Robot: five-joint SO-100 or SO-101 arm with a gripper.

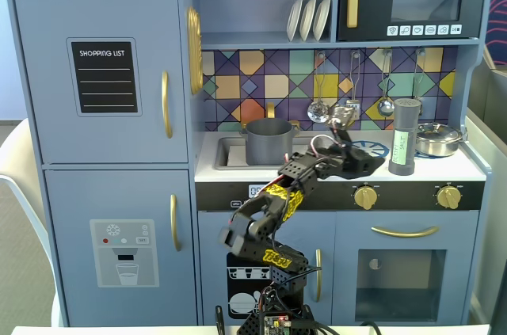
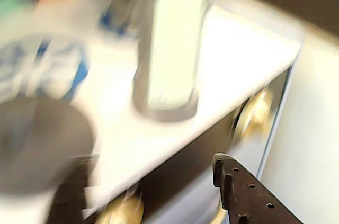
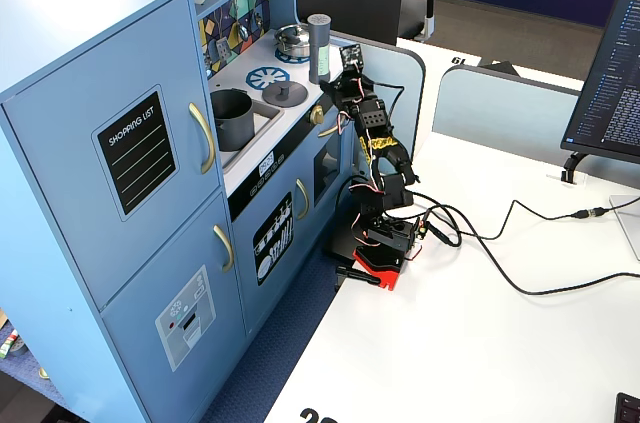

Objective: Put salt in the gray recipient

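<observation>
The salt [image 1: 405, 136] stands upright on the counter [image 1: 444, 167], just right of the gripper [image 1: 379, 164], well apart from the pot [image 1: 268, 141]. We judge it rigid, light, tippy: grasp mid-body. We see nothing held; opening undeterminable.

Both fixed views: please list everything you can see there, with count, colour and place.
salt shaker: one, gray with pale green label, upright on the counter near the right end
pot: one, dark gray, in the sink
steel pan: one, shiny, right of the shaker
lid: one, gray, on the counter
plates: three, white, upper shelf
ladles: several, silver, hanging on the tiled wall
knobs: two, gold, front panel
arm: one, black
end effector: near the shaker, state unclear
</observation>
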